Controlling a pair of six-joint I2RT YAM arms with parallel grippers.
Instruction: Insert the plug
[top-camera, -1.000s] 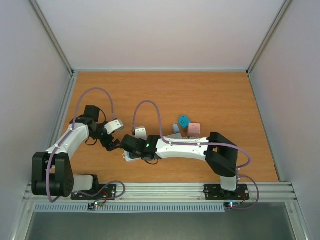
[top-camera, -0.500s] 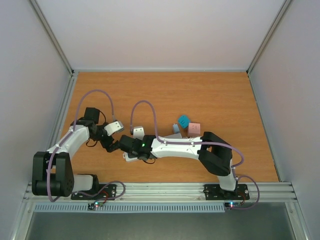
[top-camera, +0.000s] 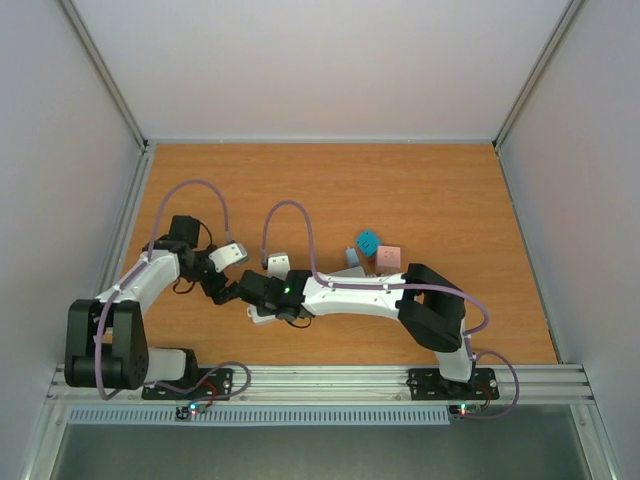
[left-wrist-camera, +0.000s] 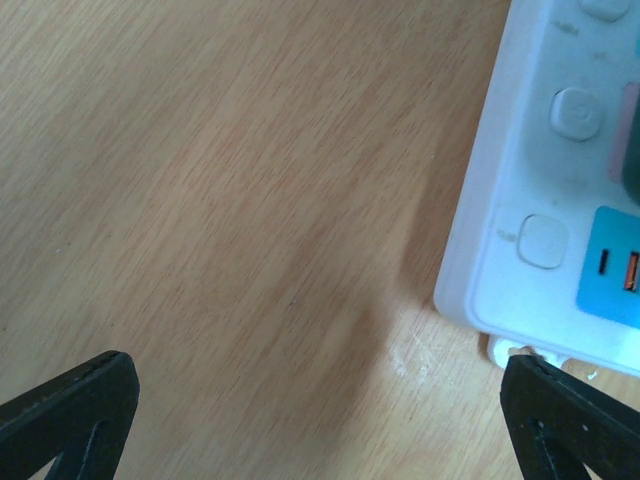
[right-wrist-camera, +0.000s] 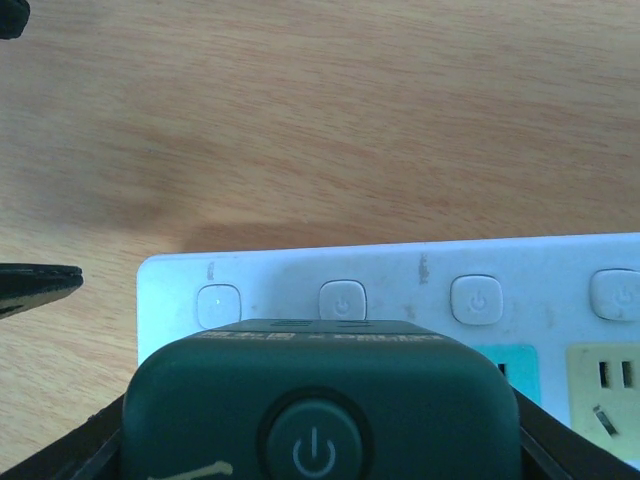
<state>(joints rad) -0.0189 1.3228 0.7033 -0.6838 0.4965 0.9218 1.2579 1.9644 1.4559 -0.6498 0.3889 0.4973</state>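
A white power strip lies on the wooden table; its end with round-cornered buttons shows in the right wrist view and in the left wrist view. My right gripper is shut on a dark green plug with a power symbol and holds it over the strip's end sockets. Whether its pins are in a socket is hidden. My left gripper is open and empty, low over the table just left of the strip's end, with one fingertip next to the strip's corner.
A teal cube, a pink cube and a pale blue piece lie behind the right arm. Metal frame rails and grey walls bound the table. Purple cables loop over both arms.
The right gripper with the plug has shifted a little left towards the left gripper over the strip's end. The left arm has barely moved.
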